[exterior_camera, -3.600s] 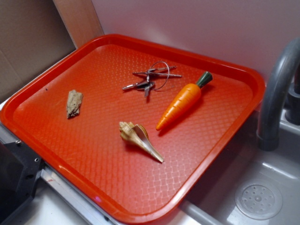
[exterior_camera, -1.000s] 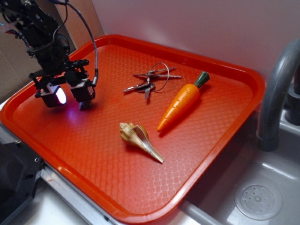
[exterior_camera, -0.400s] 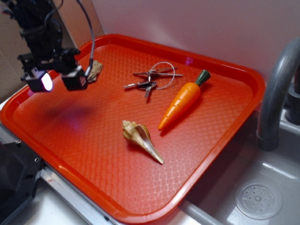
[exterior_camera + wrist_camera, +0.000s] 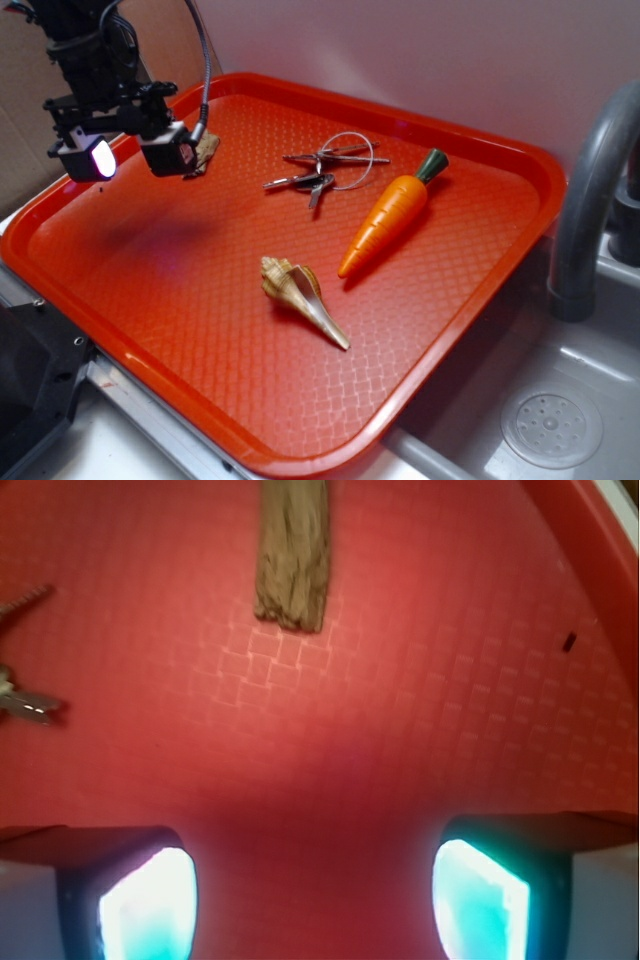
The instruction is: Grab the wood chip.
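The wood chip [image 4: 207,150], a pale tan rough piece, lies on the red tray [image 4: 300,455] near its back left corner, partly hidden behind my gripper's right finger. My gripper [image 4: 128,158] hovers above the tray just left of the chip. In the wrist view the chip [image 4: 293,555] lies ahead at the top edge, well beyond my gripper [image 4: 315,900]. Its two lit fingers [image 4: 150,905] stand wide apart with only bare tray between them, so it is open.
A bunch of keys [image 4: 320,170] lies at the tray's back middle, and its tip shows in the wrist view as keys [image 4: 25,702]. An orange toy carrot [image 4: 395,215] and a spiral seashell [image 4: 295,295] lie further right. A grey faucet [image 4: 590,200] and sink [image 4: 550,425] stand right of the tray.
One second ago the gripper sat low over the tray's left part. It has since risen and moved toward the back, and the chip now shows beside its right finger, farther back than 3.6 s ago.
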### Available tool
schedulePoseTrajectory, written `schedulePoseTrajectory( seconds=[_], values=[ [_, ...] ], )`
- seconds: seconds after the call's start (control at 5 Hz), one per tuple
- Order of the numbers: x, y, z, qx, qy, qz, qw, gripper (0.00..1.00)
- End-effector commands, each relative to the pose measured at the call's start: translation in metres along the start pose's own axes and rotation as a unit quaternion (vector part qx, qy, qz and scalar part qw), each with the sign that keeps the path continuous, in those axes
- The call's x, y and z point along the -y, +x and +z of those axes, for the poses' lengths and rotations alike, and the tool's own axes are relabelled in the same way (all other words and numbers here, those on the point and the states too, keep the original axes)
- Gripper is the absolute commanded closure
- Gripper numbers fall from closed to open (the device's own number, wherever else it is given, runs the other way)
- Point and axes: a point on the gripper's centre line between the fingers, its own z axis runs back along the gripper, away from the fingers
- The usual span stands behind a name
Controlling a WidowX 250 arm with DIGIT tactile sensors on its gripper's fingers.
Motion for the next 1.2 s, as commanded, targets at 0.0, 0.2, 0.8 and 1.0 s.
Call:
schedulePoseTrajectory(
  seconds=[0.0, 0.2, 0.8, 1.0],
  values=[
    [-0.002, 0.017, 0.015, 0.021, -0.028, 0.01, 0.999, 0.0],
    [0.004, 0.024, 0.021, 0.024, -0.037, 0.014, 0.999, 0.0],
    [0.017, 0.055, 0.019, 0.023, -0.038, 0.01, 0.999, 0.0],
    [0.018, 0.066, 0.012, 0.034, -0.035, 0.017, 0.999, 0.0]
  ],
)
